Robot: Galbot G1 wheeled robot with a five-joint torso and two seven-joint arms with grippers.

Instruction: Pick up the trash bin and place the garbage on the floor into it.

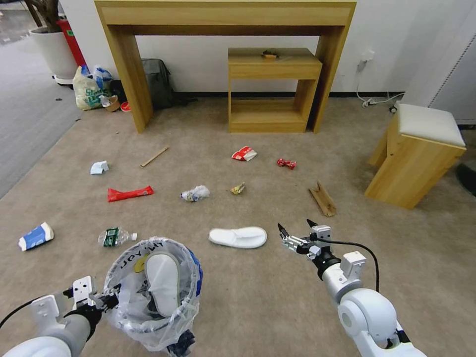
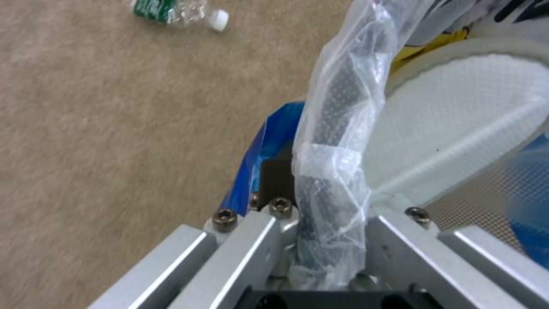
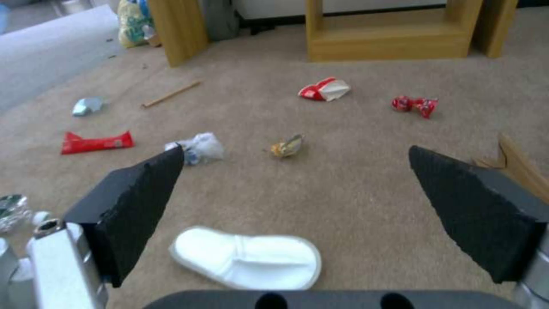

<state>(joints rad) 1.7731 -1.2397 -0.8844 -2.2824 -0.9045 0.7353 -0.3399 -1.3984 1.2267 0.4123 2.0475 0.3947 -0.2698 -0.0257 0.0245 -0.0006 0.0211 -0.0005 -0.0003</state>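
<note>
The left gripper (image 1: 106, 300) pinches the rim of the trash bin (image 1: 153, 297), seemingly firmly. The right gripper (image 1: 296, 229), spread wide, hovers near the white slipper (image 1: 238, 237) at its 3 o'clock; descend centred over it.

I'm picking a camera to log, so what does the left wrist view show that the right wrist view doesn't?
Left wrist view: the left pincer shut on the bagged rim of the trash bin, with a white slipper inside it.

Right wrist view: the open right pincer above a second slipper on the floor, plus the red wrapper, twisted red wrapper and red-white carton.

Both: beige carpet and the green-label bottle.
</note>
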